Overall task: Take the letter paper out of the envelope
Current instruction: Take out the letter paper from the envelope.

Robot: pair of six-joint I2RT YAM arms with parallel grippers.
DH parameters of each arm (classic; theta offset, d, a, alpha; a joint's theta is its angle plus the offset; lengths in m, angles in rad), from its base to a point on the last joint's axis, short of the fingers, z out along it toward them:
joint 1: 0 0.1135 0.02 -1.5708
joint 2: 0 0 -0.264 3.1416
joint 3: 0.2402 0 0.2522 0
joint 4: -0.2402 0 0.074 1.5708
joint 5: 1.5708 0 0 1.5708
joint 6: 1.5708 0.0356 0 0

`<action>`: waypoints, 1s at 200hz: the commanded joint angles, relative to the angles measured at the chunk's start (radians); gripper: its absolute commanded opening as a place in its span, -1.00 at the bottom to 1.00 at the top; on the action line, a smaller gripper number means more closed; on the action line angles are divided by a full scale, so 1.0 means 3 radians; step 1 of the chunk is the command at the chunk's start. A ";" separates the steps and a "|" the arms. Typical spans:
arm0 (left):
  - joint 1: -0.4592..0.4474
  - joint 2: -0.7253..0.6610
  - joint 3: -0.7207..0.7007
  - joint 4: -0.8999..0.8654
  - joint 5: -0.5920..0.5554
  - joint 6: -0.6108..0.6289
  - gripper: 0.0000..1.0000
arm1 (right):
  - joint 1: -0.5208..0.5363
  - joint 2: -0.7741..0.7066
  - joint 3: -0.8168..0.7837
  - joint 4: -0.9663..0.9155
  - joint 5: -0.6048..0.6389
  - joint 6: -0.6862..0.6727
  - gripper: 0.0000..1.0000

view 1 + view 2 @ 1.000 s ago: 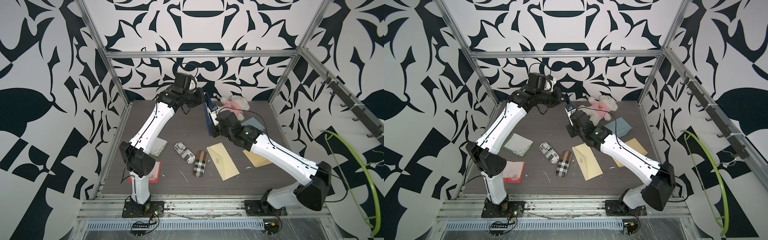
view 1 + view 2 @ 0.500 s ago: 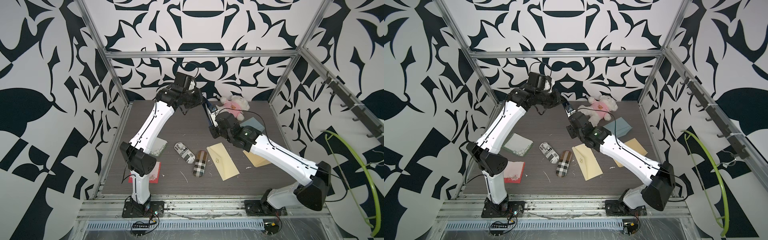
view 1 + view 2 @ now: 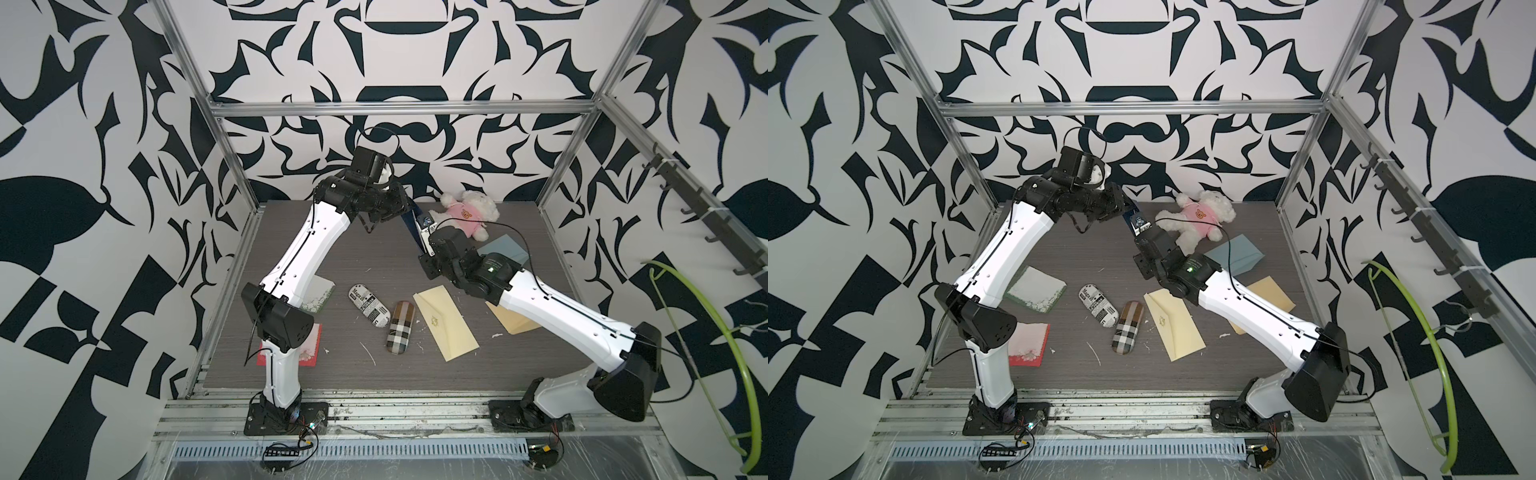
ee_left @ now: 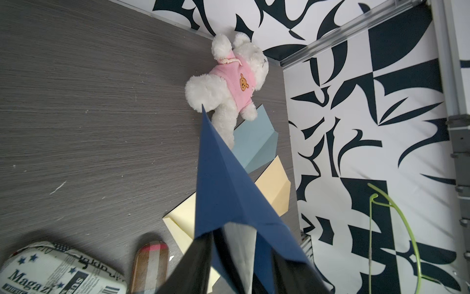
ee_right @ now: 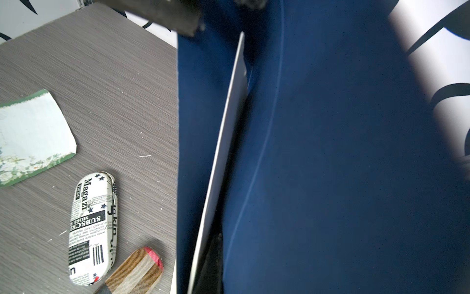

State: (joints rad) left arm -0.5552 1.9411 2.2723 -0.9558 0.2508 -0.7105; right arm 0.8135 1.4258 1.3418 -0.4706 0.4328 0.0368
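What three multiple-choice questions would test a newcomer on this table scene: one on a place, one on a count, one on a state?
1. Where does the plush bear lie?
A. at the far edge of the table
B. on a red pad
C. in a gripper

2. How many oblong cases lie on the table?
A. one
B. two
C. four

3. How is the dark blue envelope placed?
A. flat on the table
B. held up off the table
C. under the bear

Answers:
1 A: both top views show it at the far edge.
2 B: a newsprint case and a plaid case lie side by side.
3 B: the right gripper pinches it in the air, with white paper showing inside.
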 commanded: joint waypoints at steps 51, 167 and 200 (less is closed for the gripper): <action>-0.0078 0.0136 0.0069 -0.0358 -0.0056 -0.0049 -0.09 | 0.0050 -0.0024 0.0221 0.0154 0.0163 -0.0186 -1.00; -0.0143 0.0177 0.0066 -0.0485 -0.0100 -0.0060 -0.55 | 0.0252 0.0098 0.0344 0.0192 0.0762 -0.0282 -1.00; -0.0147 0.0156 0.0051 -0.0455 -0.0110 -0.0085 -0.68 | 0.0330 0.0108 0.0304 0.0312 0.0914 -0.0332 -1.00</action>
State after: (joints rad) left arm -0.5941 1.9709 2.2738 -1.0676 0.2344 -0.7372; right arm 0.8898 1.4837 1.3876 -0.4767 0.6357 -0.0437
